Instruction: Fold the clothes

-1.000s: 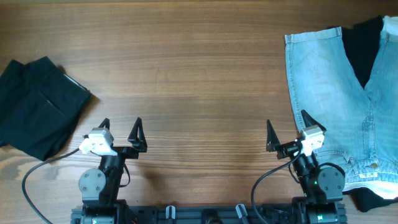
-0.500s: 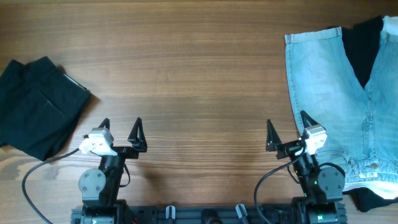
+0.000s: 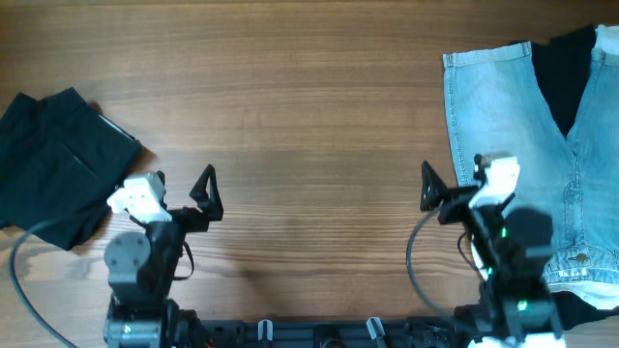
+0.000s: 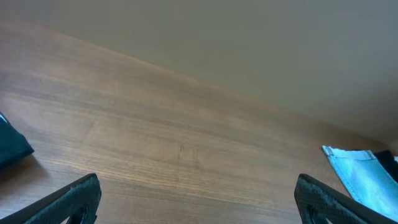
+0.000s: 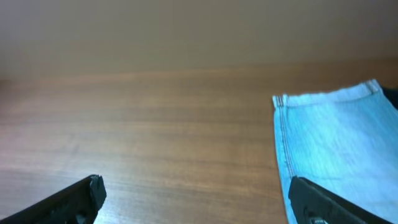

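Note:
Light blue denim shorts (image 3: 527, 145) lie flat at the right of the table, over a black garment (image 3: 566, 68); their hem corner shows in the right wrist view (image 5: 336, 143) and the left wrist view (image 4: 360, 177). A folded black garment (image 3: 53, 164) lies at the left; its edge shows in the left wrist view (image 4: 9, 149). My left gripper (image 3: 179, 184) is open and empty beside the folded garment's right edge. My right gripper (image 3: 453, 182) is open and empty at the shorts' left edge. Both jaws show wide apart in the left wrist view (image 4: 196, 199) and the right wrist view (image 5: 196, 196).
The wooden table (image 3: 309, 106) stretches between the two garments. Part of another black cloth (image 3: 580, 309) pokes out under the shorts at the front right. The arm bases stand along the front edge.
Both arms have lifted off their rest and moved: the left gripper rose beside the black garment, the right gripper shifted up and right by the shorts. The clothes have not moved.

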`<act>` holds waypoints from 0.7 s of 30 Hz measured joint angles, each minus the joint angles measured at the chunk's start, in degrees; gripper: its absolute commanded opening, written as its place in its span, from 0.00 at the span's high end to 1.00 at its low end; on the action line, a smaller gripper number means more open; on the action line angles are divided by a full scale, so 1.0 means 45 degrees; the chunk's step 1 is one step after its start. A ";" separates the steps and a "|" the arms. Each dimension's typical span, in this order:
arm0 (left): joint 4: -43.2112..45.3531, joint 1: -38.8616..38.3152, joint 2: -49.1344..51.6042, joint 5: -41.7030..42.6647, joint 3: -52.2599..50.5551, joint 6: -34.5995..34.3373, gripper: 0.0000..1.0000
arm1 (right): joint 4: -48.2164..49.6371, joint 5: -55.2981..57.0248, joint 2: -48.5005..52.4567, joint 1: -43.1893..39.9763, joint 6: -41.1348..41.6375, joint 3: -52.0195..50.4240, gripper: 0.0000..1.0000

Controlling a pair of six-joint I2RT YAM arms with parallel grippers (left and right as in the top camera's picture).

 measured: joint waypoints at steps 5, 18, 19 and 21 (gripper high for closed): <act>-0.2594 0.0000 0.3381 0.0000 0.2900 -0.0044 0.00 | -0.3293 0.0209 0.4231 -0.0053 -0.0976 0.3711 0.00; -0.5173 -0.0005 0.7713 0.0000 0.5935 -0.0044 0.00 | -0.2079 0.2769 1.4100 -0.0903 -0.1715 0.7757 0.05; -0.5168 -0.0005 0.7752 0.0000 0.5935 -0.0044 0.00 | -0.1787 0.3434 1.5421 -0.0913 -0.1715 0.7737 0.09; -0.5183 -0.0005 0.7757 0.0000 0.5940 -0.0044 0.00 | -0.1219 0.3876 1.6344 -0.0913 -0.1773 0.7689 0.11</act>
